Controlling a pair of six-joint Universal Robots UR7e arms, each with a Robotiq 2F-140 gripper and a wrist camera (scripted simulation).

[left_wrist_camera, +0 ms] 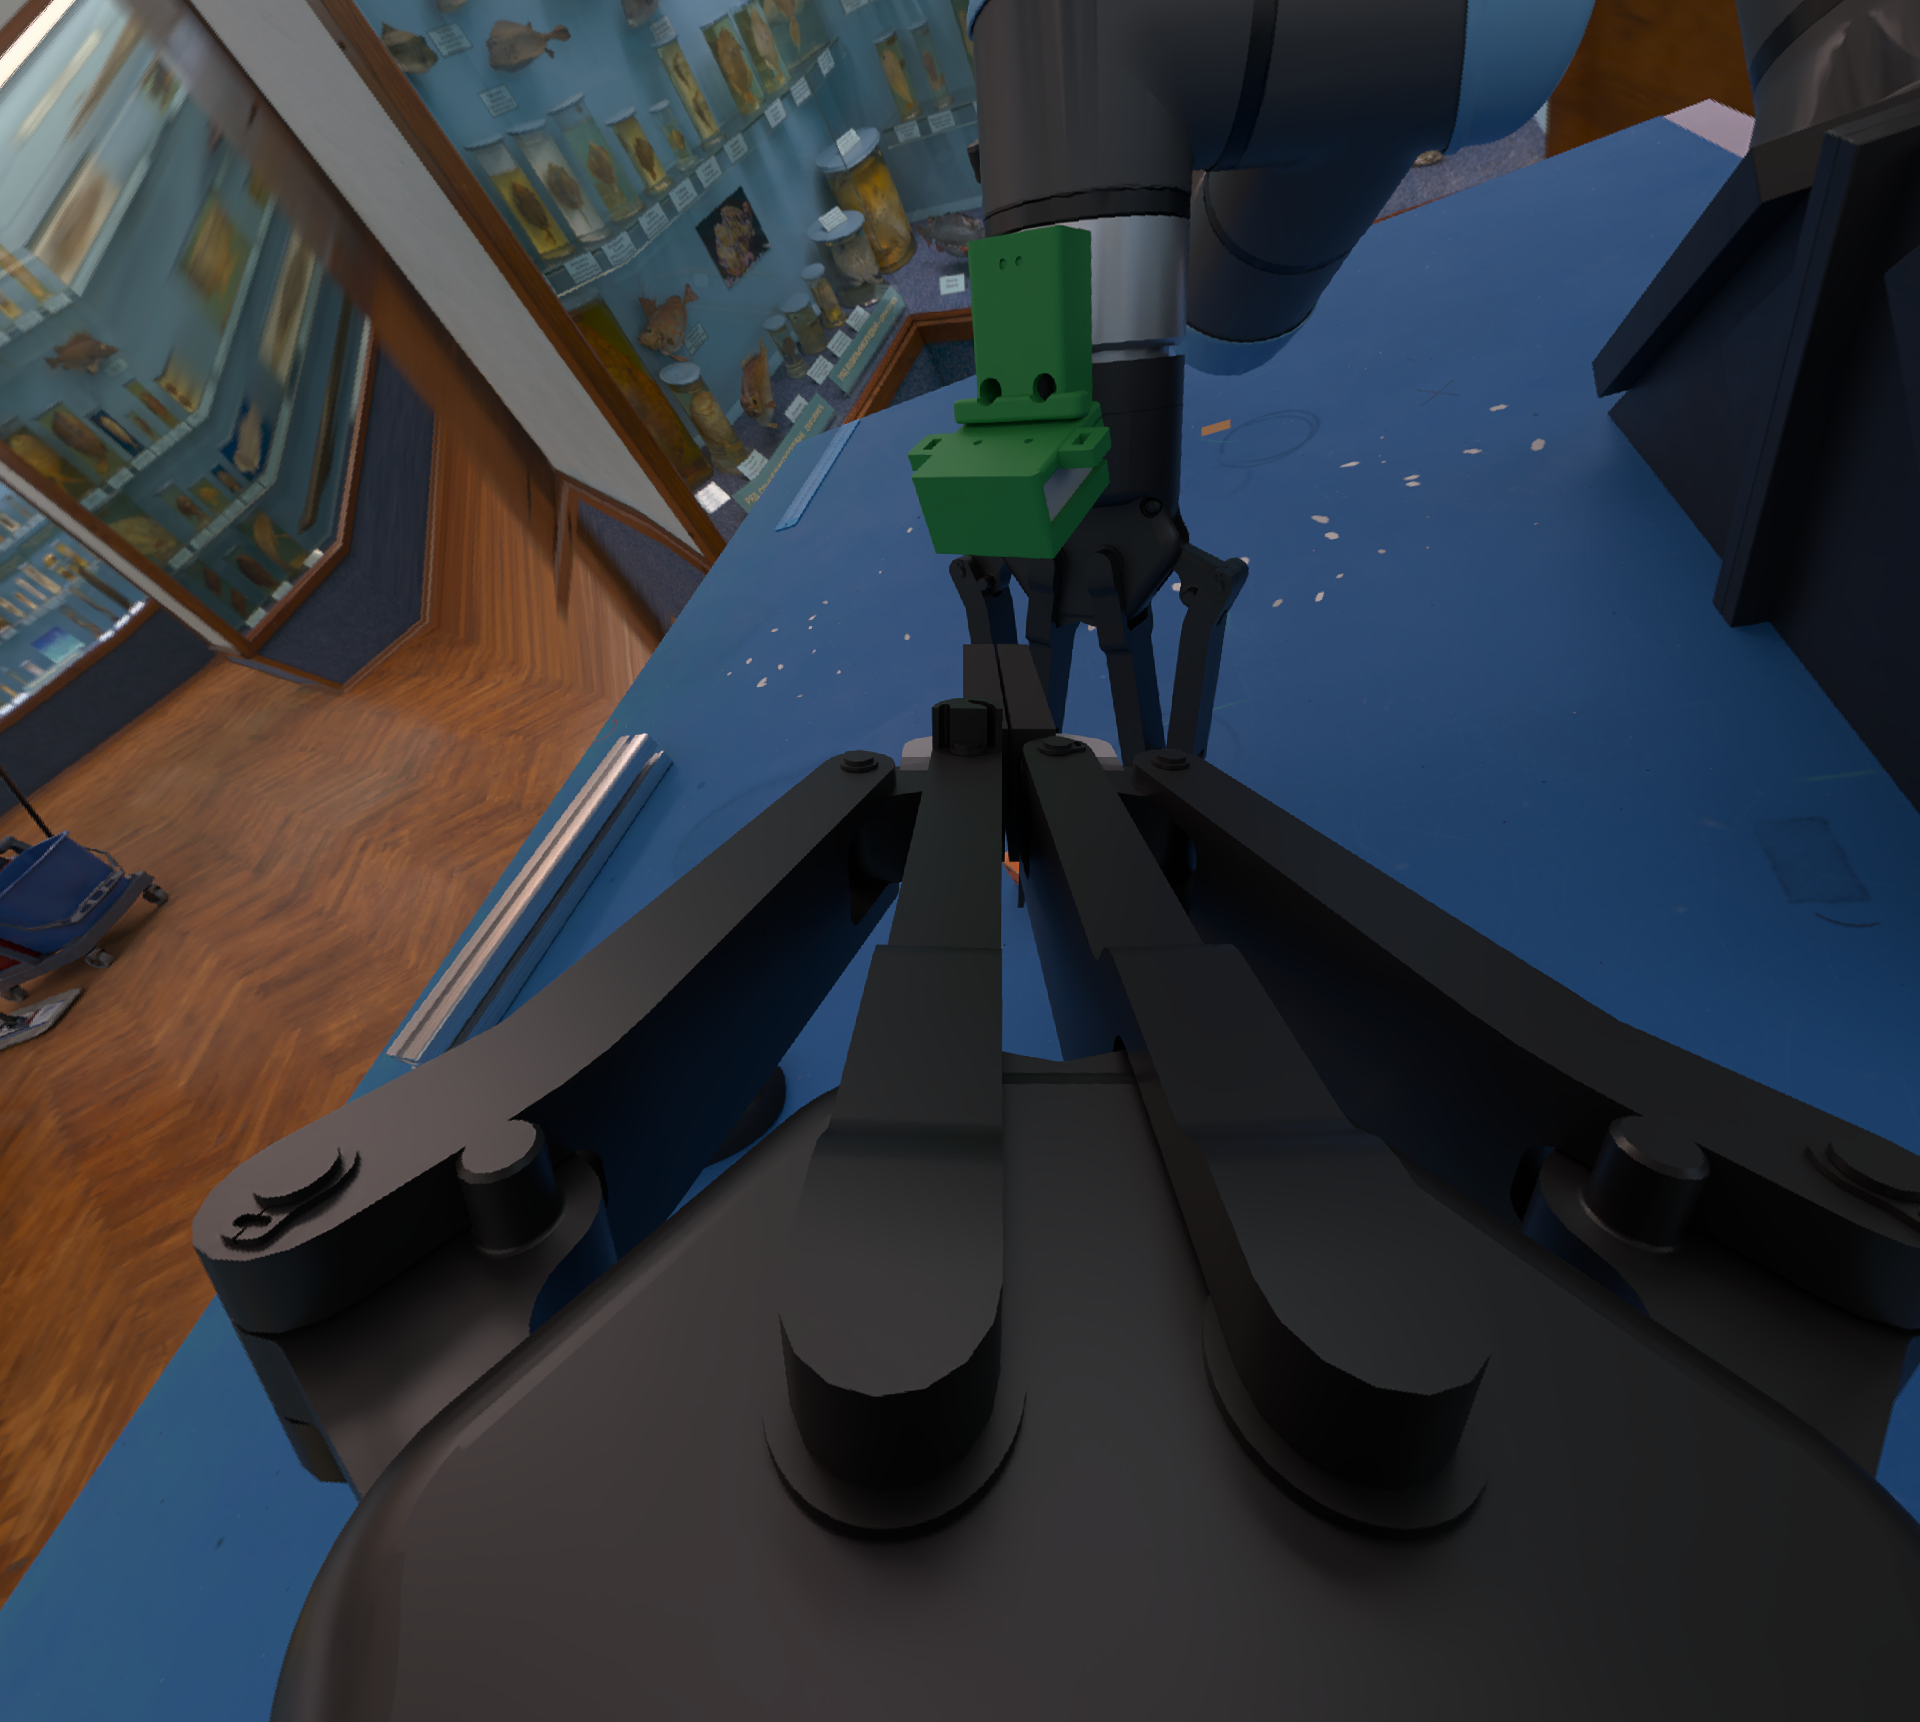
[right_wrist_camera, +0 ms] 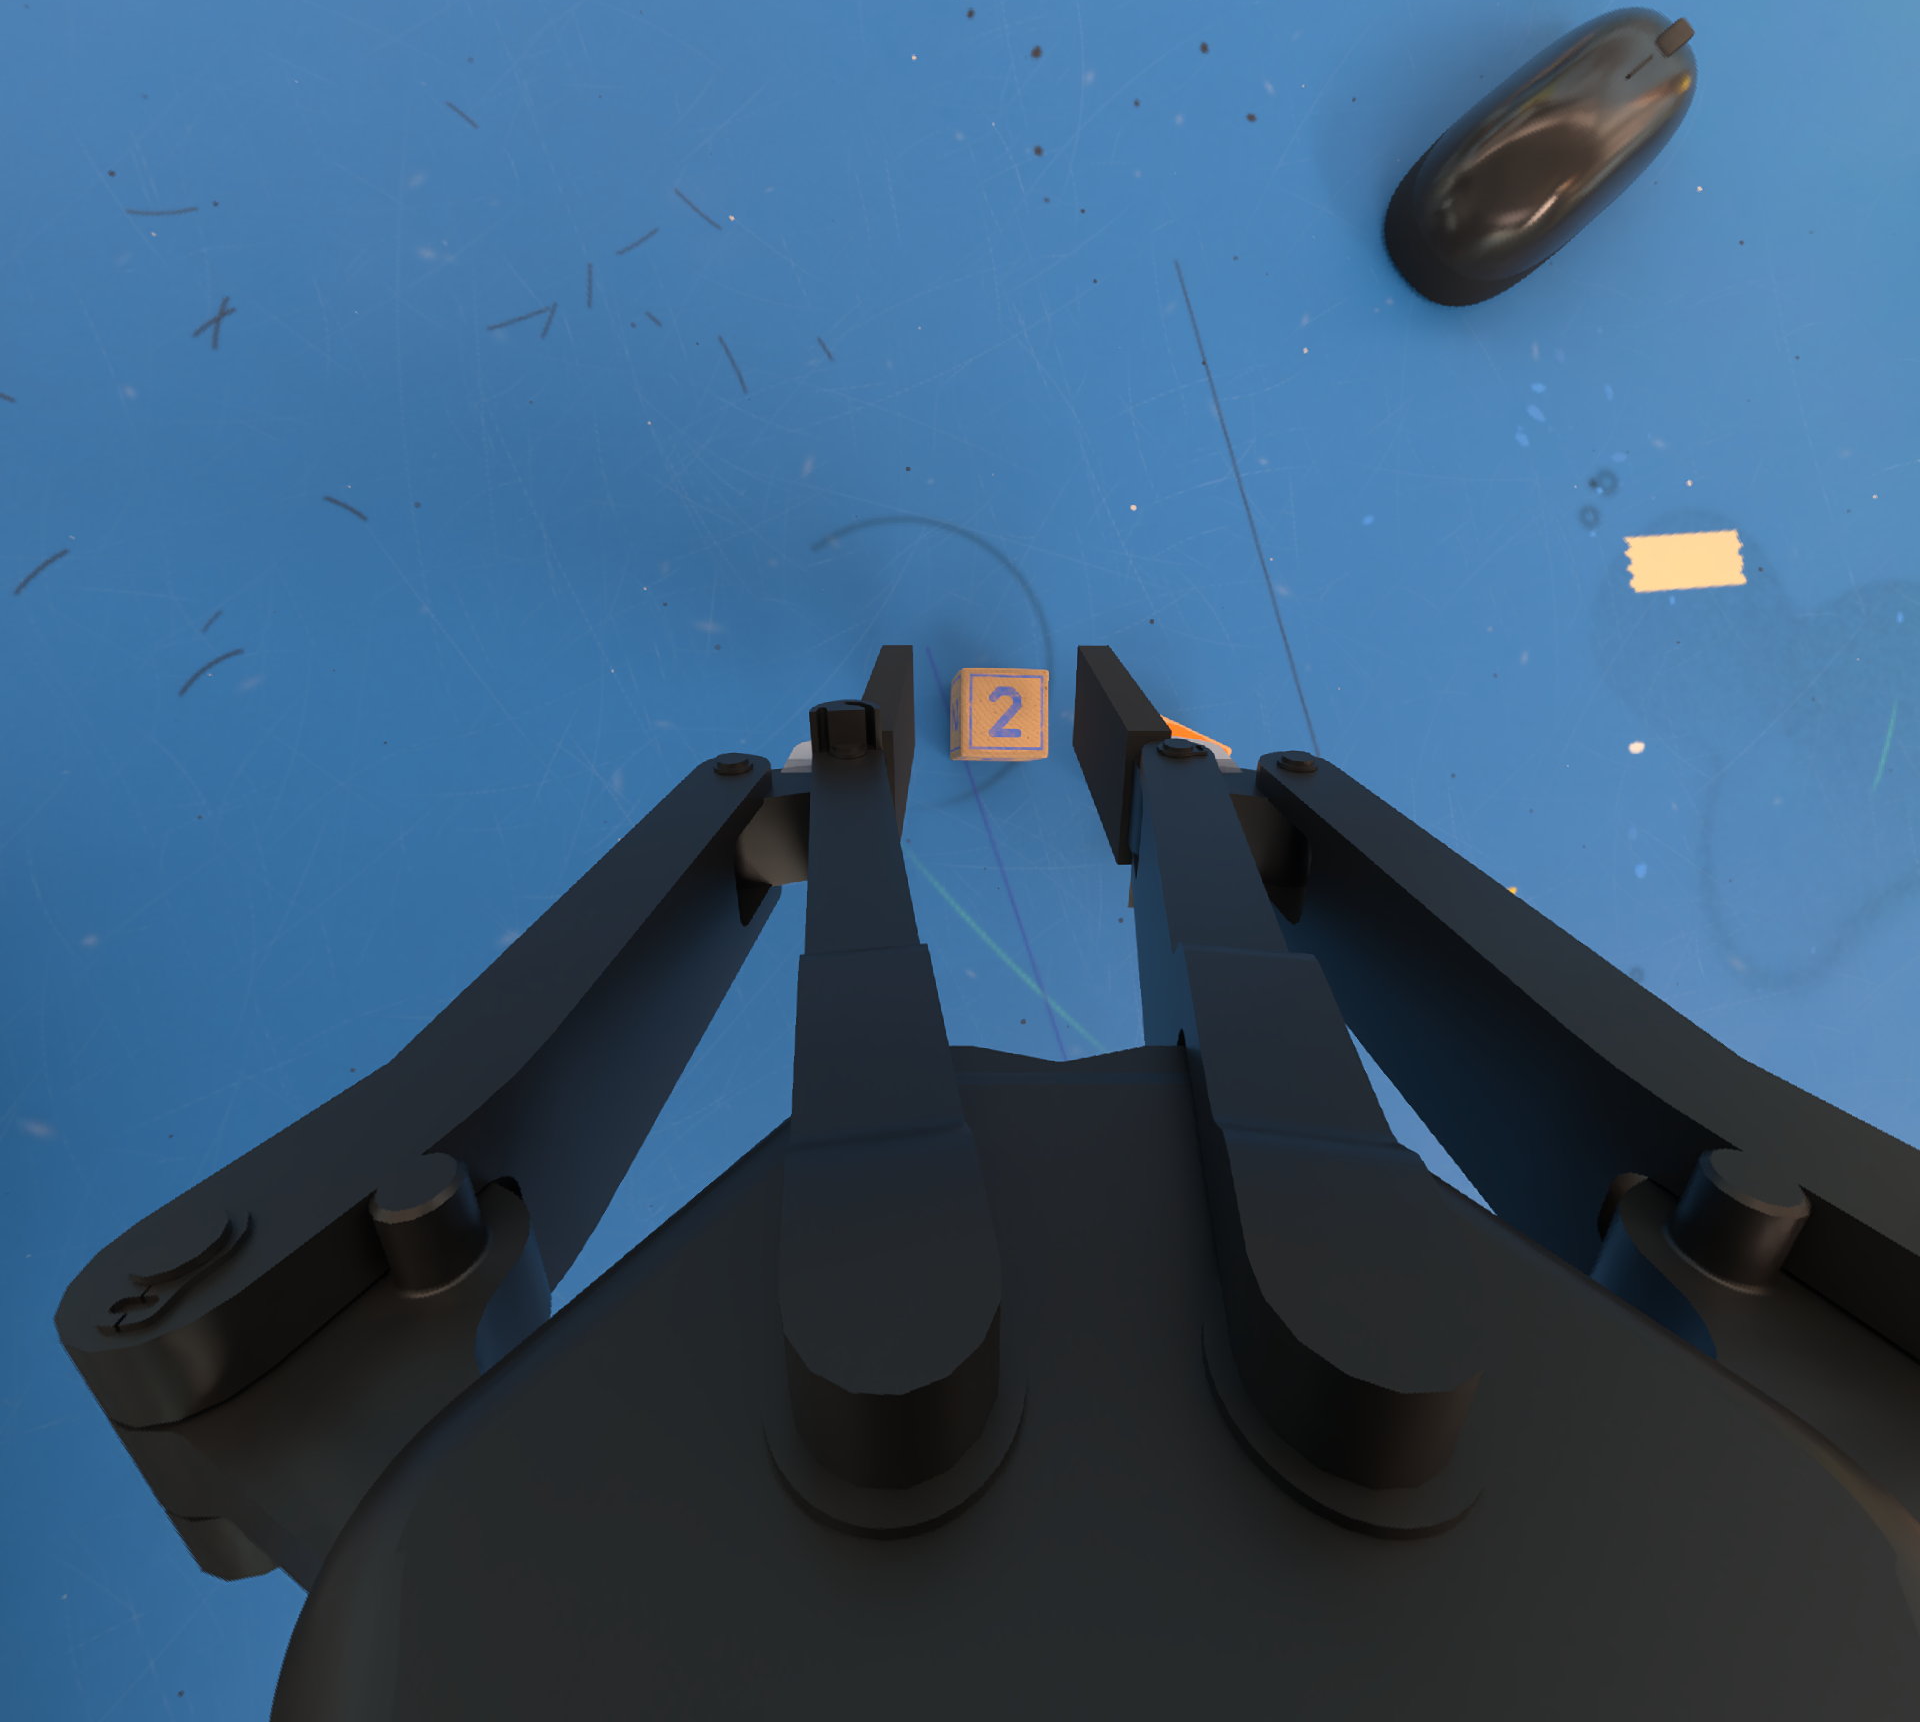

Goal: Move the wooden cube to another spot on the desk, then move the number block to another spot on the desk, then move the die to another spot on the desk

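The second step looks in hand: the small tan wooden number block with blue print (right_wrist_camera: pixel 1000 714) sits on the scuffed blue table (right_wrist_camera: pixel 520 425) between the right claw (right_wrist_camera: pixel 992 716) pads, untouched, jaws parted slightly wider than it. Next comes squeezing, then lifting. The left claw (left_wrist_camera: pixel 1006 799) is closed, empty.

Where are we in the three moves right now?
In hand: the right gripper is open, its fingers either side of the number block on the desk, not gripping. Left gripper is shut, empty. Wooden cube and die cannot be identified, so their moves can't be confirmed.
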